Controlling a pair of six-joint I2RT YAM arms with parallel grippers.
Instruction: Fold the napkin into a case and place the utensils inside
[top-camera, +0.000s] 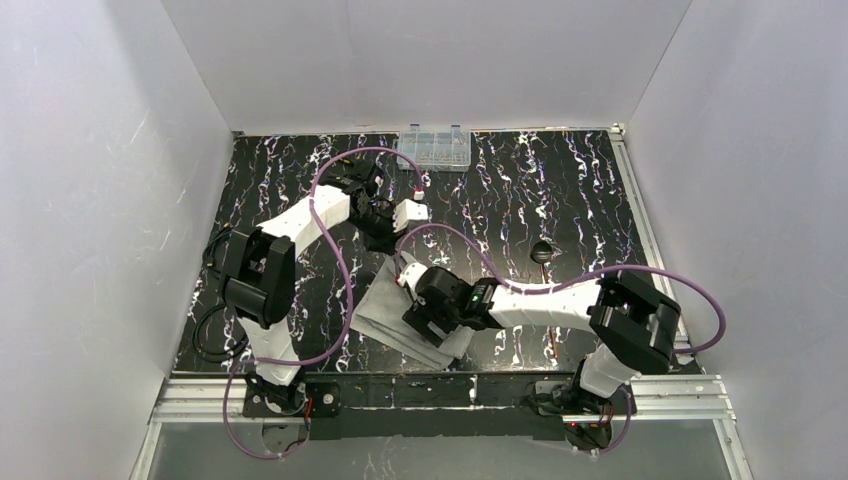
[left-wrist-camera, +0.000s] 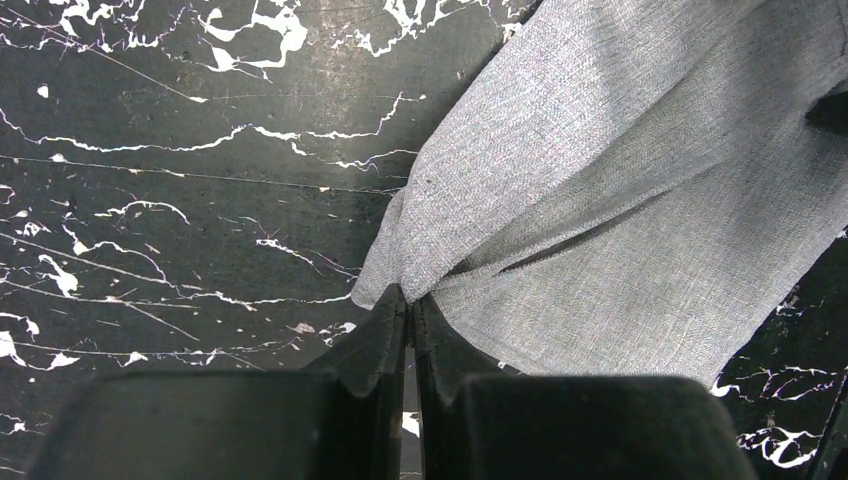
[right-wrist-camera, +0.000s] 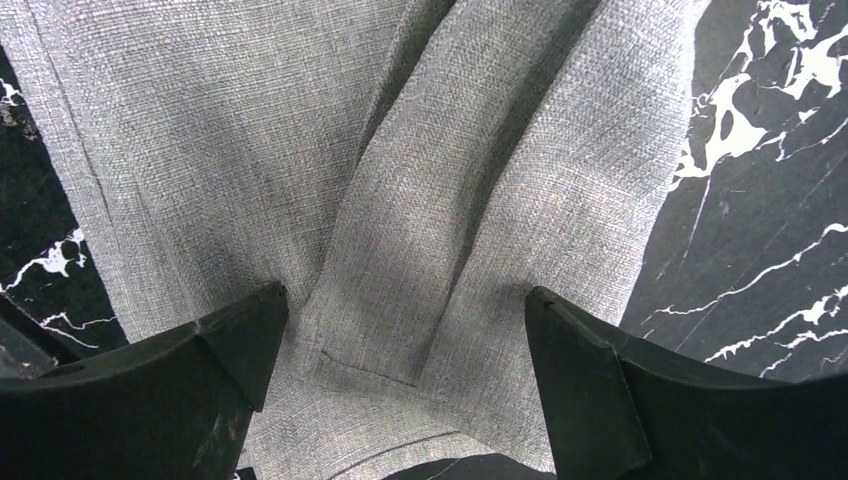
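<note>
— So, where is the napkin (top-camera: 388, 312) lying?

— It is lying on the black marbled table (top-camera: 300, 170), near the middle of the near side, between the two arms. It is bunching into a narrow strip of folded layers.

— And what are the left fingers (left-wrist-camera: 385, 340) doing?

— They are pressing together with no gap showing, pinching the grey cloth at its edge, where creases are gathering. In that wrist view the rest of the cloth is spreading away to the right.

— Are the right fingers (right-wrist-camera: 230, 350) gripping anything?

— No, they are holding nothing. They are standing spread wide, one on either side of a raised fold of the napkin, just above it. Whether the tips are touching the cloth, one cannot tell.

— Is any utensil showing?

— A spoon (top-camera: 543, 252) with a dark rounded head is lying on the table to the right of the napkin, well apart from it. A clear plastic box (top-camera: 435, 148) is sitting at the far edge.
</note>
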